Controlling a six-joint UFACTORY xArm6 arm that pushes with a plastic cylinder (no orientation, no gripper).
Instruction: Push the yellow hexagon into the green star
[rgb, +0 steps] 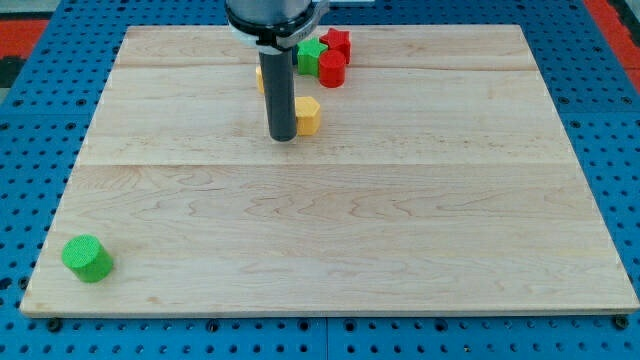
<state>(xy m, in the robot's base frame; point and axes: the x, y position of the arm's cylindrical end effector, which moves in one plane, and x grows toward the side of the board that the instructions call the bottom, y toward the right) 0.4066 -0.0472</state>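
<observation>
The yellow hexagon (308, 115) lies on the wooden board in the upper middle. My tip (282, 137) rests on the board right against the hexagon's left side, slightly toward the view's bottom. The green star (310, 55) lies above the hexagon near the board's top edge, just right of the arm. A second yellow block (259, 79) peeks out from behind the rod on its left; its shape is hidden.
A red cylinder (332, 69) touches the green star's right side, and another red block (338, 42) sits just above it. A green cylinder (87, 258) lies at the board's bottom left corner. The board (400, 220) rests on a blue pegboard.
</observation>
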